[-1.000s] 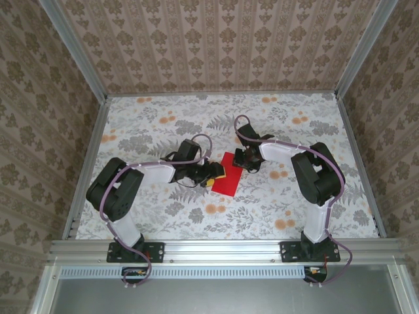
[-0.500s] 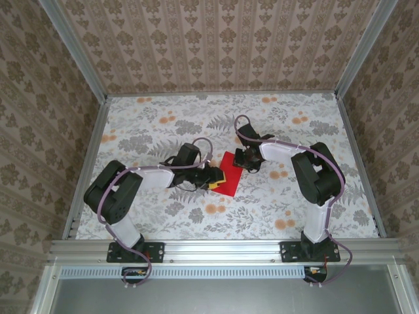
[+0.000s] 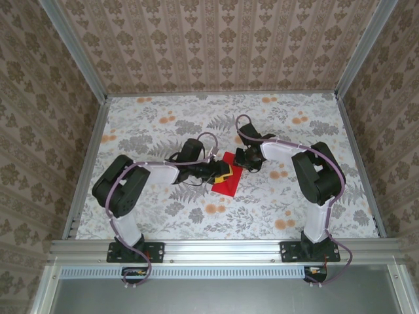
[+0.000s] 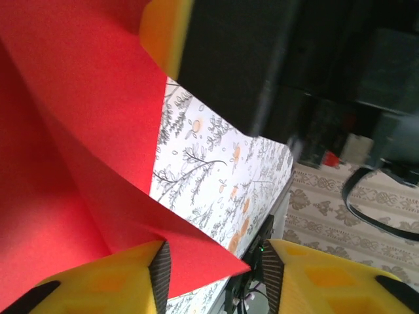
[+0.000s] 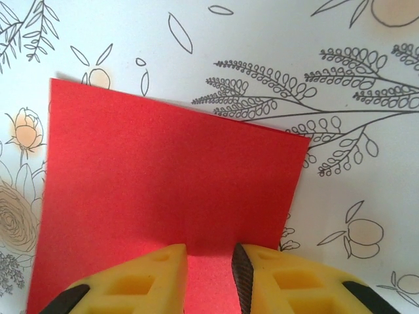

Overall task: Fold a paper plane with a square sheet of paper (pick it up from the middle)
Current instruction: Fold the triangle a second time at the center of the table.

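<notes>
1. Wallpaper with a repeating motif covers the walls (image 3: pixel 216 46), which close in the work area at 9, 12 and 3 o'clock in the top view.
2. The table (image 3: pixel 150 124) wears a floral cloth. From above it is a grey-and-orange blur, while the right wrist camera resolves drawn leaves and blooms.
3. The left arm (image 3: pixel 124 186) comes in from 7 o'clock and the right arm (image 3: pixel 314 170) from 5 o'clock. Both bend inward and meet near the table's centre.
4. The square sheet of paper (image 3: pixel 229 185) lies at about that centre.
   - From above it is a small slanted red patch.
   - The right wrist view shows a part of it (image 5: pixel 163 196) lying flat on the cloth, with a straight far edge.
   - The left wrist view shows another part (image 4: pixel 65 131) lifted off the cloth and bent along a crease, its corner pointing to 4 o'clock.
5. The left gripper (image 3: pixel 226 173) sits at the sheet's 10 o'clock side. Close up (image 4: pixel 215 256), its yellow fingers stand clearly apart. The raised corner lies in the gap and touches one finger, with no pinch visible.
6. The right gripper (image 3: pixel 243 162) is at the sheet's 1 o'clock corner. Close up (image 5: pixel 209 256), its fingers are only narrowly parted over the flat paper at the sheet's edge, and red shows between them. Whether they press on it I cannot tell.
</notes>
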Motion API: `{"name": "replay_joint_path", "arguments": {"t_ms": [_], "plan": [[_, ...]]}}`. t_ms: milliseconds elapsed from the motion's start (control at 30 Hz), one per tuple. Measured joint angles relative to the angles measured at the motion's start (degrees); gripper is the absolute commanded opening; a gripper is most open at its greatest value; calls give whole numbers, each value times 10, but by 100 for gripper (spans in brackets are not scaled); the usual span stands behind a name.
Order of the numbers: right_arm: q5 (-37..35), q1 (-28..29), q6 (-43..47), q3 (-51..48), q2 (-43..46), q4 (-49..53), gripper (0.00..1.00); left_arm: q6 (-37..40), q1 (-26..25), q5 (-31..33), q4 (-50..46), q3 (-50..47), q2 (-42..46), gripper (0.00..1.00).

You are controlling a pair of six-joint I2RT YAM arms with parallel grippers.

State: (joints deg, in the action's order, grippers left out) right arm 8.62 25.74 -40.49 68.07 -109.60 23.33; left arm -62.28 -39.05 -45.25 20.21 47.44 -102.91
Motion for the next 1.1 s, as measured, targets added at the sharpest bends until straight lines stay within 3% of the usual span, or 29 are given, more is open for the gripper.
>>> {"name": "replay_joint_path", "arguments": {"t_ms": [267, 667, 1100], "plan": [[59, -12, 9, -21, 24, -9, 32, -11, 0, 0, 9, 2, -25, 48], [155, -24, 32, -122, 178, -28, 40, -21, 0, 7, 13, 2, -30, 28], [239, -27, 27, -196, 193, -80, 46, -21, 1, 15, 13, 2, -36, 22]]}}
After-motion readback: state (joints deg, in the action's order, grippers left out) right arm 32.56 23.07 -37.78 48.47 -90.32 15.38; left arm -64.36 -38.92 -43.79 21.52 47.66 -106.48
